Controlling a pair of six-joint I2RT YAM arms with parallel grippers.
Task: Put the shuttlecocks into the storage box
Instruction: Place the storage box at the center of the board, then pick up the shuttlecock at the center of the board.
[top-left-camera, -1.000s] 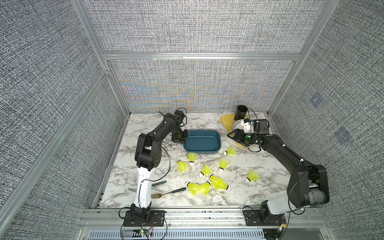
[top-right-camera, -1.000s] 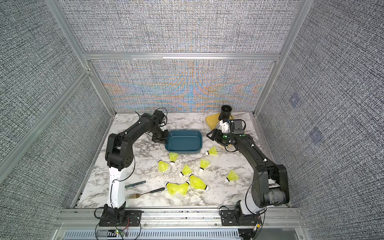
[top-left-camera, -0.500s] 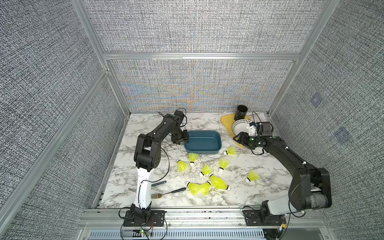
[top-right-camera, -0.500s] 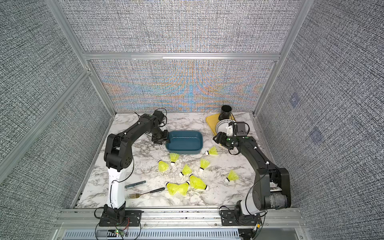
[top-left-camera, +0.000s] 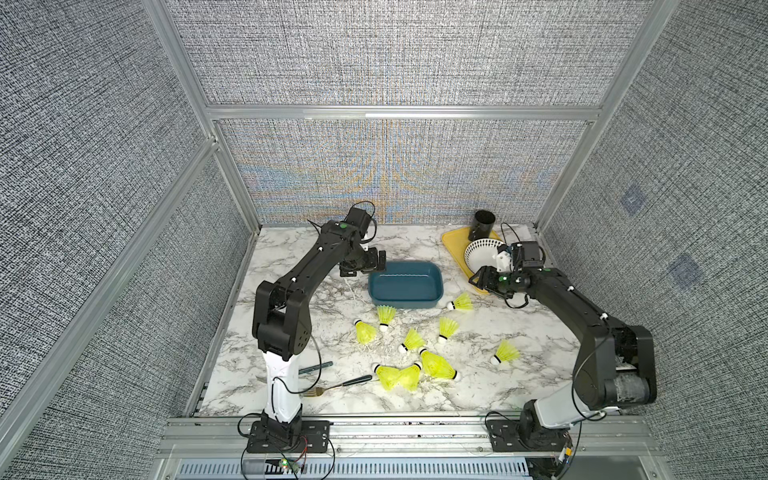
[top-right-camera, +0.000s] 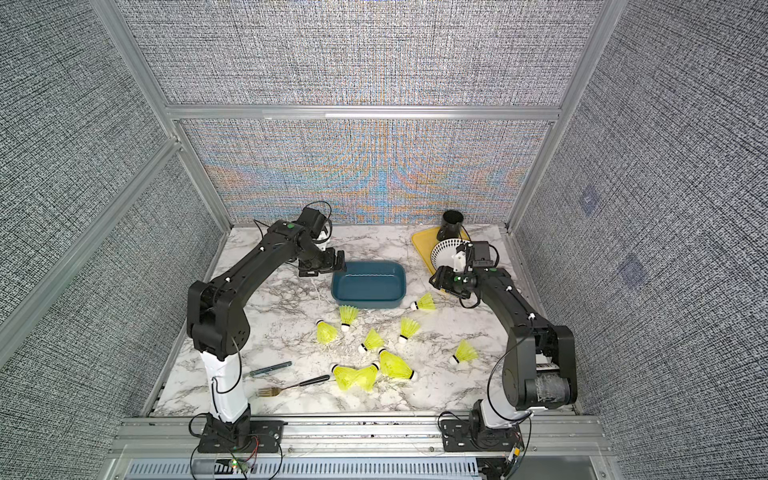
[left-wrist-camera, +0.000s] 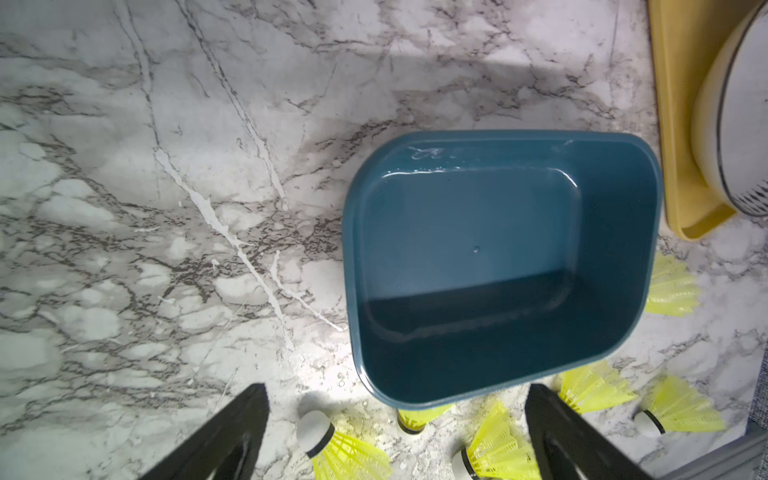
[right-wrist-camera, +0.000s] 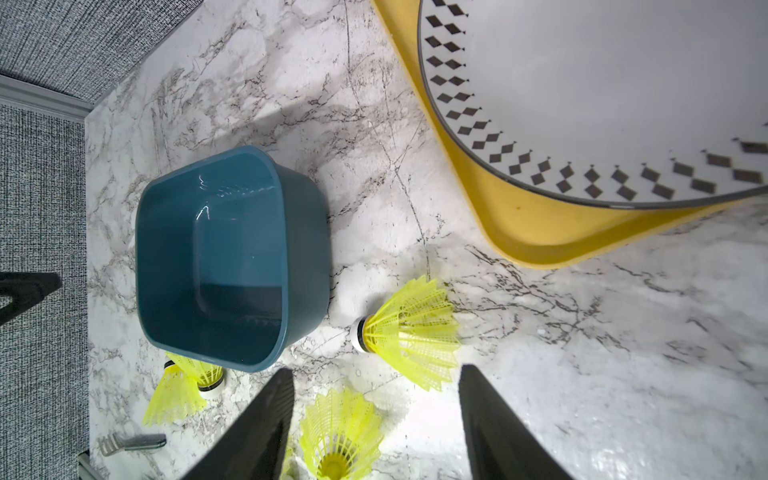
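At the near left of the marble table lay a fork and a dark flat tool. Beyond them the shuttlecocks were scattered on their sides across the middle. I could count about nine, and two at the near edge of the group touched skirt to skirt. None was in the storage box, which sat empty just beyond them, so the task had barely begun.

The step in hand looked like a first pick of the lone shuttlecock lying just beside the box's near right corner, tip toward the box. You would have done well to bring the right gripper down over the narrow neck by the black band. I judged that the flared skirt would flex and slip. From there you needed to close gently, lift above the box wall before crossing, and release low so it did not bounce out.

That right gripper hovered above and to the right of this shuttlecock, by the near corner of the yellow tray. Its jaws were partly apart, with nothing between them. The left gripper hung by the box's far left corner, jaws spread wide and empty. I could not tell whether a finger grazed the rim. Farther right, the white bowl sat on the tray with a black cup behind it.
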